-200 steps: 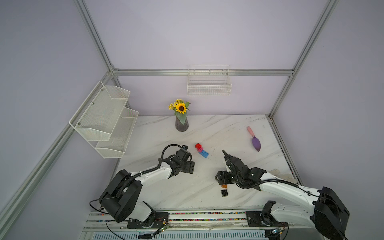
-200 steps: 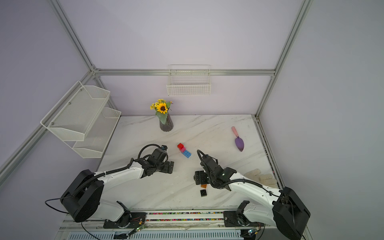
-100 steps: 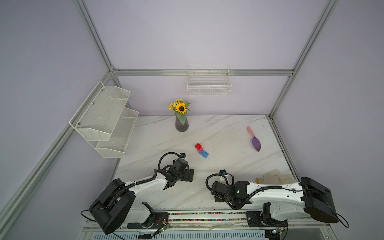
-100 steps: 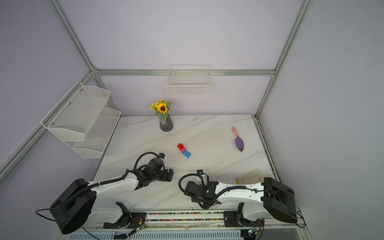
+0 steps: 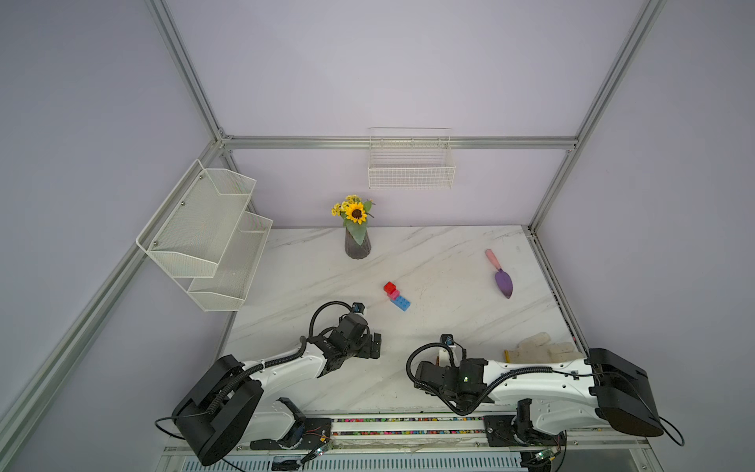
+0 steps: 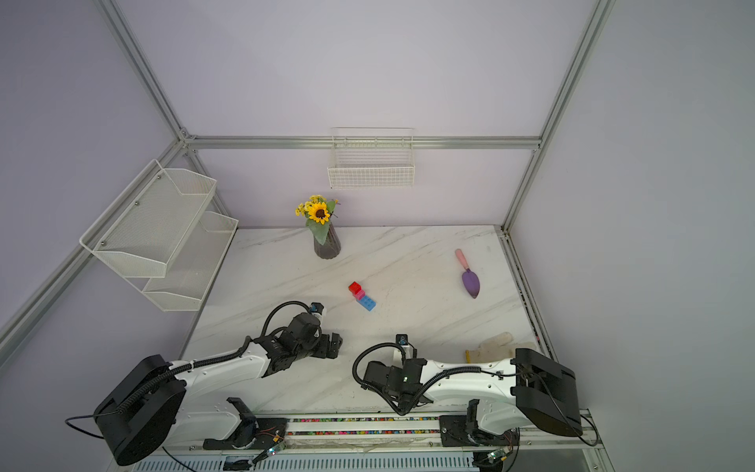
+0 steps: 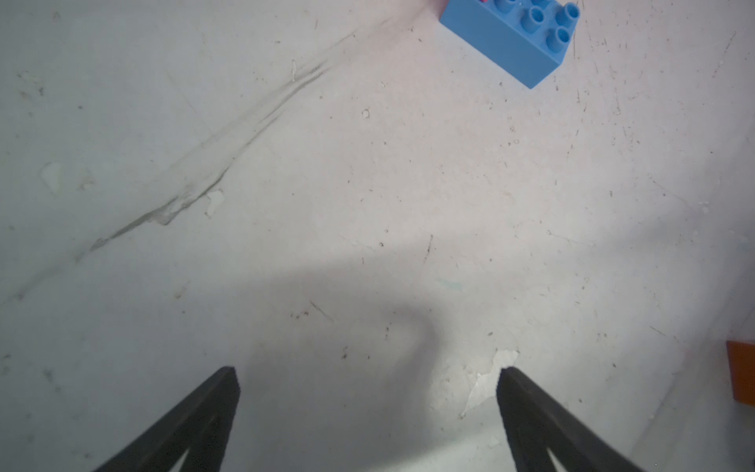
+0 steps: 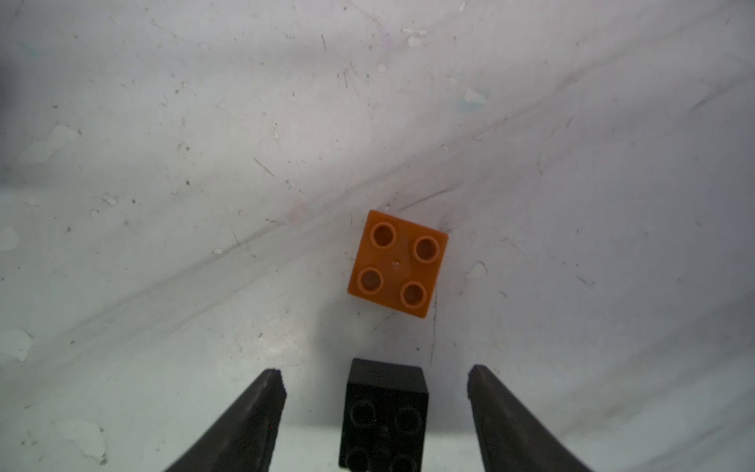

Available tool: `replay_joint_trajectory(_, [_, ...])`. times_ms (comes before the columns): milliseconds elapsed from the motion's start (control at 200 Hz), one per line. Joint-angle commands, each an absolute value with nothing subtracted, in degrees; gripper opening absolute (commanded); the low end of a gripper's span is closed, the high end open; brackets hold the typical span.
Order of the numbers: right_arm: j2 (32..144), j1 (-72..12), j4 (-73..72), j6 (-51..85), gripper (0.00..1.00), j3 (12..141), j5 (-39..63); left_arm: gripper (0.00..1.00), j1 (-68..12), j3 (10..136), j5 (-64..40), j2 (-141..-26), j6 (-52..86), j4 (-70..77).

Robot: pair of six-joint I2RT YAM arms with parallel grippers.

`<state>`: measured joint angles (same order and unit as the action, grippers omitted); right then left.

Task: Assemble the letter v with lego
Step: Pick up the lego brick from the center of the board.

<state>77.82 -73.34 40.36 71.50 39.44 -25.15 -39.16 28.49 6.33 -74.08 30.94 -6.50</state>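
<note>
Near the front of the table [image 5: 449, 318], the right claw [image 8: 376, 370] has dropped astride the black brick [image 8: 384, 412], jaws narrowing but not touching, pickup likely next; the left claw [image 7: 367, 370] stands wide, empty.

Wide-spread left claw [image 7: 367, 370]; blue brick [image 7: 502, 41] well ahead.

Left wrist view: blue brick [image 7: 510, 36] clipped by the frame edge, orange brick [image 7: 741, 376] mostly out of frame. Right wrist view: black brick [image 8: 384, 417] cut off at the edge. In both top views the right arm [image 5: 531, 374] covers the orange and black bricks, can't make them out. Glove [image 5: 535, 347] is partly hidden behind that arm.
</note>
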Motion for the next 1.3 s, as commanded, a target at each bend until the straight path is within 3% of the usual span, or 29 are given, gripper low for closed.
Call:
replay_joint_trajectory(0, [79.7,-74.4,41.2,76.5,0.75,39.5,-27.0,1.00,-39.5,28.9,5.6,-73.4,32.2,-4.9])
replay_joint_trajectory(330, [79.7,-76.5,38.3,80.3,0.63,36.8,-27.4,1.00,-39.9,28.9,5.6,-74.4,32.6,-4.7])
replay_joint_trajectory(510, [80.1,-76.7,39.1,80.9,0.63,37.1,-27.8,1.00,-40.1,29.1,5.5,-75.1,32.8,-4.5])
replay_joint_trajectory(600, [79.7,-76.7,38.1,81.3,0.55,36.5,-27.6,1.00,-40.1,29.3,5.2,-75.5,32.8,-4.5])
replay_joint_trajectory(1055, [80.5,-78.3,39.2,84.4,0.52,37.0,-28.5,1.00,-40.4,29.1,5.0,-75.5,32.8,-4.6])
replay_joint_trajectory(1130, [80.9,-78.4,39.2,84.7,0.44,37.0,-28.6,1.00,-40.5,29.1,5.0,-75.6,32.7,-4.6])
replay_joint_trajectory(1295, [80.1,-78.4,38.0,85.7,0.44,35.5,-28.2,1.00,-40.5,29.0,4.9,-75.7,32.6,-4.7])
